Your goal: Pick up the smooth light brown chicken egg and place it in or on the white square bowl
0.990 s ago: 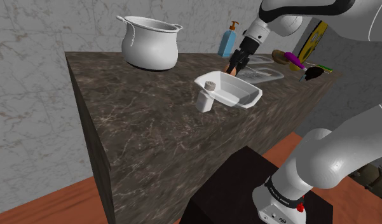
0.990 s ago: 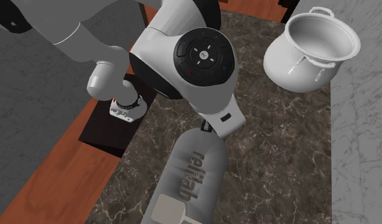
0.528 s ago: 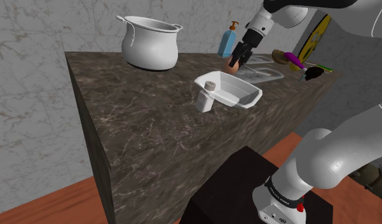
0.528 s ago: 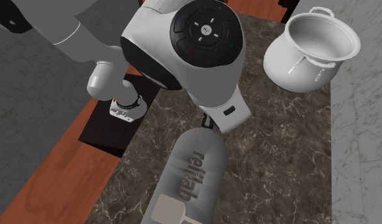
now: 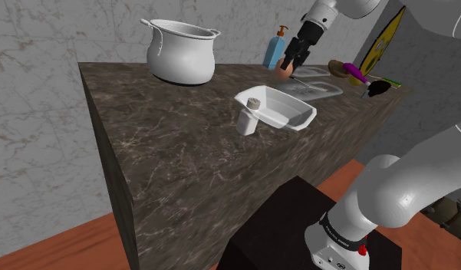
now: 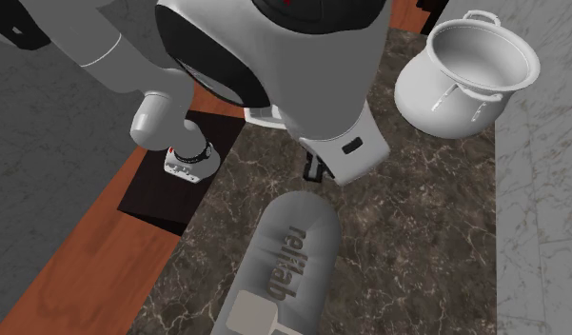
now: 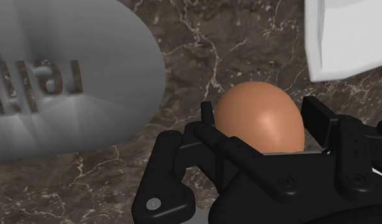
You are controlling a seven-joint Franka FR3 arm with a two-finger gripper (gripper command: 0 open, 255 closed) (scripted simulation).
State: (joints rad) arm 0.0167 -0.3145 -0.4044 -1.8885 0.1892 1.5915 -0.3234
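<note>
While the end effector (image 7: 262, 119) clamps the brown egg (image 7: 259, 127) between its jaws, both seemingly hang above the countertop (image 7: 211, 54).

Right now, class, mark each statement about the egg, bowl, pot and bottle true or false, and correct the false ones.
1. The gripper is shut on the brown egg. True.
2. The egg lies in the white square bowl. False: the gripper holds it, apart from the bowl.
3. The pot lies on its side. False: it stands upright on the counter.
4. A small white bottle stands beside the bowl. True.
</note>
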